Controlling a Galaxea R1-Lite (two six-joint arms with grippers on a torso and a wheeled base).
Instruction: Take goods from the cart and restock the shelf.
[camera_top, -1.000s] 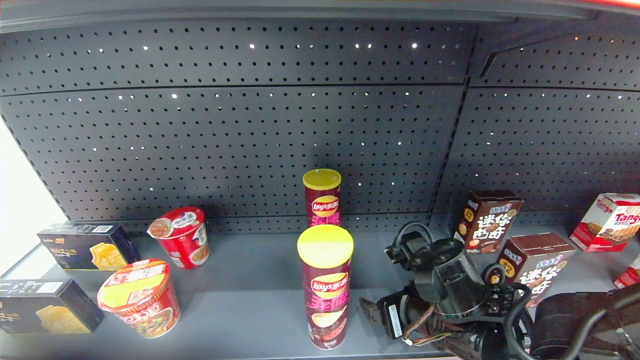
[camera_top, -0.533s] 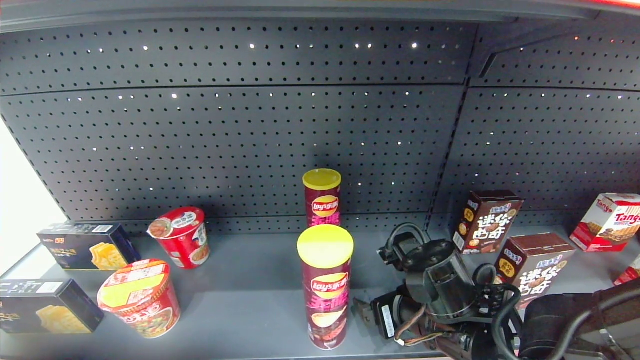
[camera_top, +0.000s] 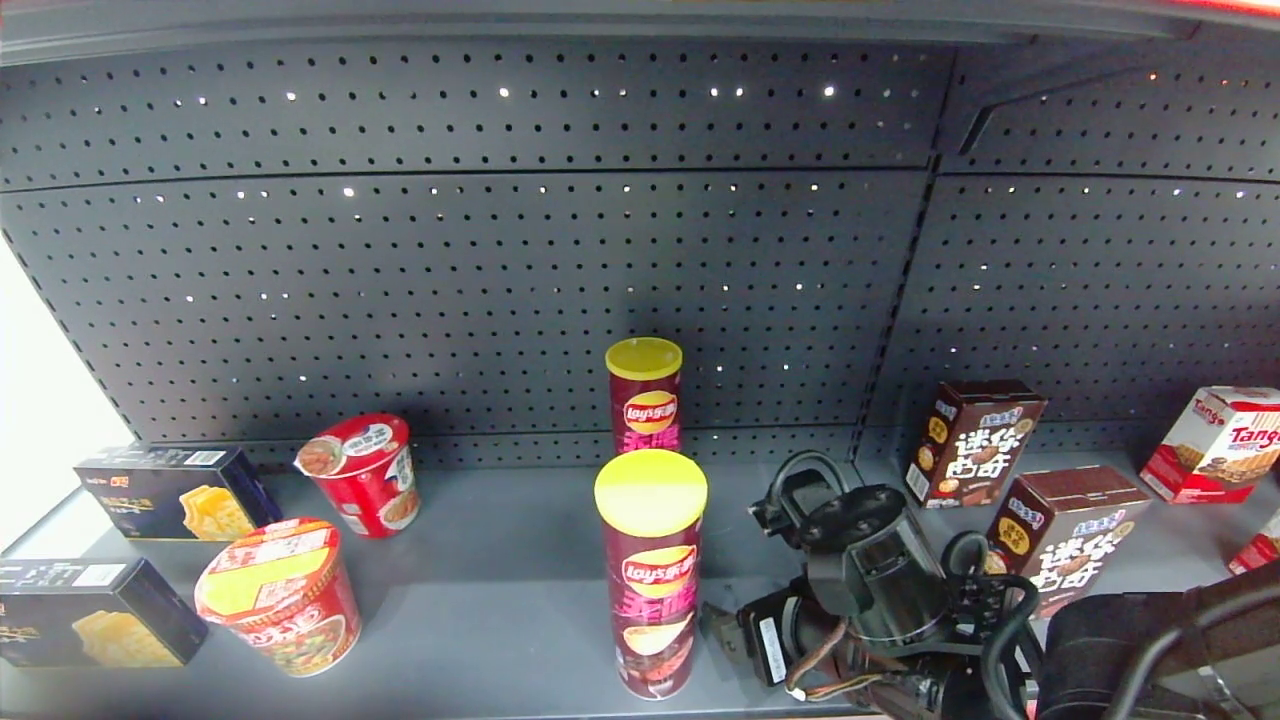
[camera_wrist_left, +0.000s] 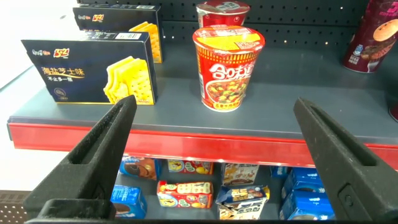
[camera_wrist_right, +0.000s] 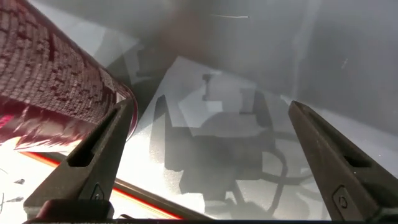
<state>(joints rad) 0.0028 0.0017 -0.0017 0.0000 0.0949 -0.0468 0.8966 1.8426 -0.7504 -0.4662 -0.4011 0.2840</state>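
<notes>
Two tall maroon chip cans with yellow lids stand mid-shelf, the front can (camera_top: 651, 570) near the shelf edge and the rear can (camera_top: 645, 395) by the back panel. My right gripper (camera_top: 722, 628) sits low, just right of the front can's base. In the right wrist view, my right gripper (camera_wrist_right: 208, 112) is open above the grey shelf, and the can (camera_wrist_right: 50, 81) lies outside one finger. My left gripper (camera_wrist_left: 214, 106) is open and holds nothing, in front of the shelf's red front edge (camera_wrist_left: 186, 146), facing a red noodle cup (camera_wrist_left: 228, 65).
Two noodle cups (camera_top: 280, 595) (camera_top: 365, 475) and two dark blue cracker boxes (camera_top: 95, 610) (camera_top: 175, 490) fill the shelf's left. Brown biscuit boxes (camera_top: 975, 440) (camera_top: 1065, 535) and a red-white wafer box (camera_top: 1215, 445) stand at right. Bare shelf (camera_top: 500, 590) lies between cups and cans.
My right arm has shifted a little to the left, bringing its gripper closer to the front can's base. The goods on the shelf have not moved.
</notes>
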